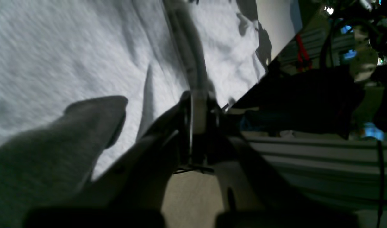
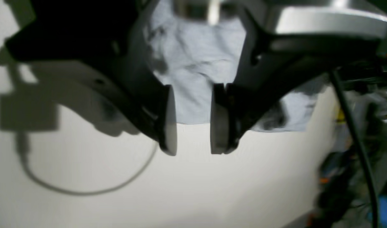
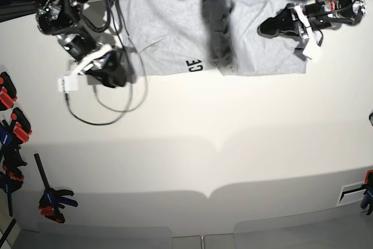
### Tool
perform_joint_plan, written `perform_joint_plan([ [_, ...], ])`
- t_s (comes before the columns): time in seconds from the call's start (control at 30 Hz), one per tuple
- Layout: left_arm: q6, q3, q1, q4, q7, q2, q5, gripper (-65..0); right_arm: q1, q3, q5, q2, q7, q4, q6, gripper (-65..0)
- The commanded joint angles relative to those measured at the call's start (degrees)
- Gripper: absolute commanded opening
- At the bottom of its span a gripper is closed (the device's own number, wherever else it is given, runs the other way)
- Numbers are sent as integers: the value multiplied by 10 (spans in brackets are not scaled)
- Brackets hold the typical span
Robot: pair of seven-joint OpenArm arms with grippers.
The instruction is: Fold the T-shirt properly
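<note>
The light grey T-shirt point(image 3: 169, 33) lies spread along the table's far edge, with black letters point(image 3: 194, 65) showing at its near hem. A dark ridge of cloth crosses its middle. My left gripper point(image 3: 263, 27) is over the shirt's right part. In the left wrist view the left gripper point(image 1: 198, 98) is shut, and a band of the T-shirt point(image 1: 54, 57) runs up from its tips. My right gripper point(image 3: 116, 75) hovers at the shirt's left near corner. In the right wrist view the right gripper point(image 2: 193, 139) is open with nothing in the gap, and the T-shirt hem point(image 2: 193, 95) is behind it.
A thin dark cable point(image 3: 105, 115) hangs in a loop above the white table point(image 3: 204, 161) from my right wrist. Clamps point(image 3: 9, 121) lie along the left edge, with another clamp point(image 3: 55, 199) near the front left. The table's far edge runs just behind the shirt.
</note>
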Motion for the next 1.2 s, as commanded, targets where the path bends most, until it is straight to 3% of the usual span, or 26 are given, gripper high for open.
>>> perform_joint_plan([
  [0.0,-3,-8,3,9,-3,-11,-16,-650,5,10,1,15,18,11,5,-479],
  [0.07,-3,-11,5,9,-6,-12,-16,-650,3,21,-30,35,19,5,5,-449],
  [0.13,-3,-11,5,9,-8,-12,-16,-650,-9,20,-47,54,29,-12,5,-361],
  [0.2,-3,-11,5,9,-12,-12,-16,-650,-28,16,-49,68,45,-41,5,-285],
  [0.27,-3,-11,5,9,-16,-12,-16,-650,-44,12,-41,78,48,-78,5,-258],
  [0.43,-3,-11,5,9,-27,-12,-16,-650,-54,9,78,82,-23,-154,5,-258],
  [0.53,-3,-11,5,9,-34,-12,-6,-650,-54,9,107,81,-35,-177,5,-258],
  [0.73,-3,-11,5,9,-36,-12,-6,-650,-60,-23,102,71,-37,-187,5,-258],
  [0.87,-3,-11,5,9,-35,-12,-6,-650,-60,-56,52,69,-25,-202,2,-258],
  [0.97,-3,-11,5,9,-35,-12,-6,-650,-60,-70,23,69,-16,-208,-20,-258],
  [1.17,-3,-11,5,9,-35,-12,-6,-650,-60,-71,20,67,-36,-208,-20,-258],
])
